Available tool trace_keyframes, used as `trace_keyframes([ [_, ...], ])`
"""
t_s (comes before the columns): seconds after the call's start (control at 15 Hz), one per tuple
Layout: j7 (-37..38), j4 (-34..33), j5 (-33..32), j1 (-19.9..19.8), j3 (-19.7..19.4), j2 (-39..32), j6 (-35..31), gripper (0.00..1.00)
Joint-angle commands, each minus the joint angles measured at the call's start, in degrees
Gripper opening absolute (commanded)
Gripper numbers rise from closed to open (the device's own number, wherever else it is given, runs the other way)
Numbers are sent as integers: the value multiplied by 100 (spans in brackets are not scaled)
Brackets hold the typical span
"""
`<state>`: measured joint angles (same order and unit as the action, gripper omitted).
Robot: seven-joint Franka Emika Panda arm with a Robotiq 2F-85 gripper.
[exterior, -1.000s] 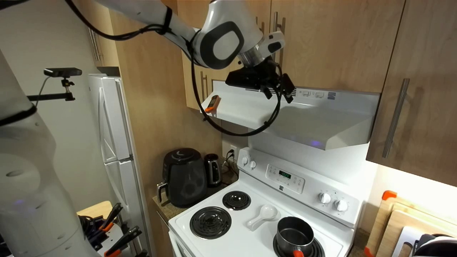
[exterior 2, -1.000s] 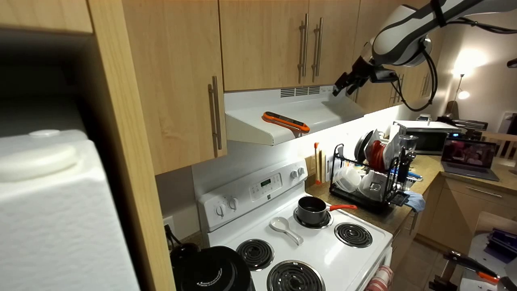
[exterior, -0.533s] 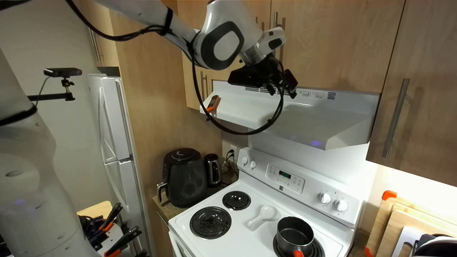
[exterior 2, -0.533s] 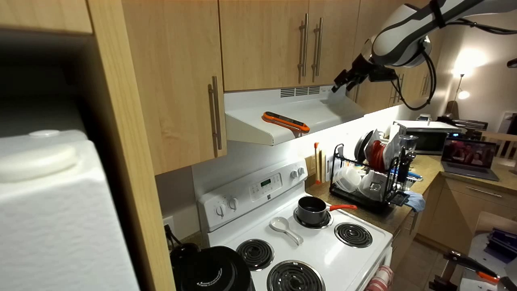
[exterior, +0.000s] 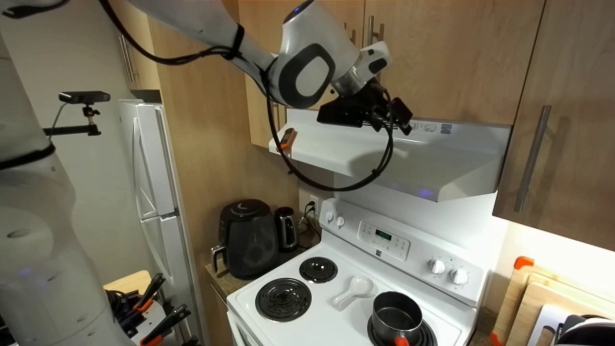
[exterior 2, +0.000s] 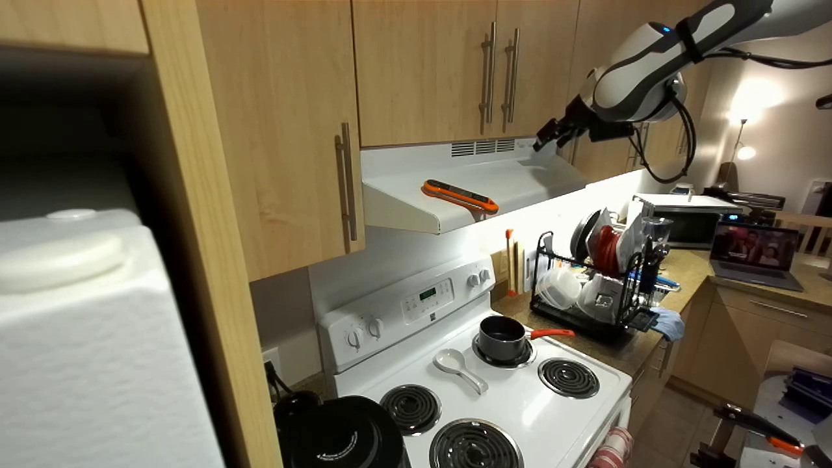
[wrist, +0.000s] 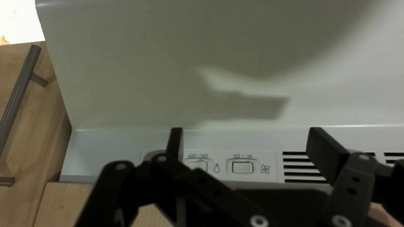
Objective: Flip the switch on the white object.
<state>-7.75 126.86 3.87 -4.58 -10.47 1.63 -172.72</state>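
Observation:
The white range hood (exterior: 447, 154) hangs above the stove; it also shows in an exterior view (exterior 2: 406, 170) and in the wrist view (wrist: 126, 82). On its upper strip, the wrist view shows a light switch (wrist: 198, 164) marked ON-OFF and a fan switch (wrist: 242, 167) marked HI-LO, both upside down. My gripper (wrist: 247, 143) is open and empty, with its fingers wide apart. The fan switch appears between the fingers; the left finger partly covers the light switch. In both exterior views the gripper (exterior: 391, 127) (exterior 2: 551, 138) is close to the hood's strip; contact cannot be told.
Wooden cabinets (exterior: 447, 57) with bar handles are directly above the hood. An orange thermometer (exterior 2: 459, 196) lies on the hood's front. Below, the white stove (exterior: 326, 307) holds a pot (exterior: 396, 317) and a spoon rest (exterior: 358, 288). A black cable (exterior: 336, 188) loops under the wrist.
In an exterior view the gripper has moved right along the hood and now partly covers a switch that was visible before. The cable loop moved with it. The hood has not moved.

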Motion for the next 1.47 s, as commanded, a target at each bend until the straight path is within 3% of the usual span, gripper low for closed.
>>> trace_keyframes([
  [0.0, -170, -37, -118, -48, -74, -258, -557, 100],
  [0.67, -181, -32, -53, -2, -58, -556, -1395, 100],
  [0.73, 54, -23, -282, -111, 39, -564, -1469, 100],
  [1.4, 118, -19, -438, -111, 96, -615, -1730, 100],
])
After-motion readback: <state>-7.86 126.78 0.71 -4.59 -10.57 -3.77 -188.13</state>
